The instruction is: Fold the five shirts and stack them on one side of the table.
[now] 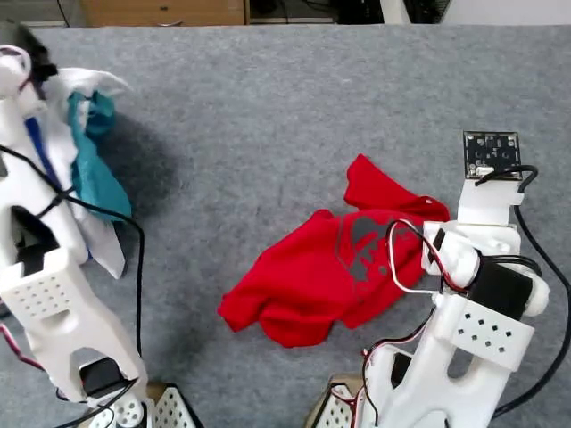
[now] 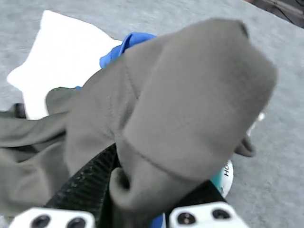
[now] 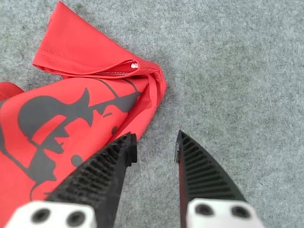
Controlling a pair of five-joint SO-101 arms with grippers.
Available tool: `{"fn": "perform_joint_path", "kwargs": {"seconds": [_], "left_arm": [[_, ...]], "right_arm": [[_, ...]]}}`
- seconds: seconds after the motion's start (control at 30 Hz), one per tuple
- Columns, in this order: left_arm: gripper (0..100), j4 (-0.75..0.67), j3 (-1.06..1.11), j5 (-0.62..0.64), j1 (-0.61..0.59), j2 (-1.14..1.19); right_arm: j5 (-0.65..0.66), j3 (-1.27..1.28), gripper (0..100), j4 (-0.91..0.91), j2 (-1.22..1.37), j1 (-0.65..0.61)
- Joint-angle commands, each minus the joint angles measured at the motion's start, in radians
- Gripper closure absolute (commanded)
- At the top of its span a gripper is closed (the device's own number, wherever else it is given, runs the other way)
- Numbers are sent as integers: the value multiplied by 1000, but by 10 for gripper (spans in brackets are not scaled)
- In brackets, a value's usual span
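Right claw (image 3: pixel 154 142) of mine hangs narrowly parted over the table (image 3: pixel 237 71), just beside the crumpled red shirt (image 3: pixel 71 118), gripping nothing. My left claw (image 2: pixel 147 190) clutches a bunched grey shirt (image 2: pixel 190 95) above the white shirt (image 2: pixel 61 57) and blue shirt (image 2: pixel 118 47).

The table (image 1: pixel 268 107) has a grey felt-like cover, rough and matt. The red shirt (image 1: pixel 303 276) is soft matt cloth with a flat dark print, the grey shirt (image 2: pixel 190 95) a smooth fine knit. The right arm (image 1: pixel 473 334) is white matt plastic, the right gripper's (image 3: pixel 156 140) fingers (image 3: pixel 202 171) black ribbed plastic
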Motion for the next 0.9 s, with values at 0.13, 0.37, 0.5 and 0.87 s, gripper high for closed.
{"fn": "perform_joint_path", "kwargs": {"seconds": [0.13,0.37,0.5,0.87], "left_arm": [[907,6,0,-8,-115,-87],[769,14,3,0,-141,-232],[712,14,3,58,-160,-308],[693,15,61,69,-173,-559]], "right_arm": [[8,-8,843,-3,-1,-15],[32,-65,843,2,-1,-15],[104,-73,843,5,-1,-15],[127,-108,842,40,-1,-15]]}}
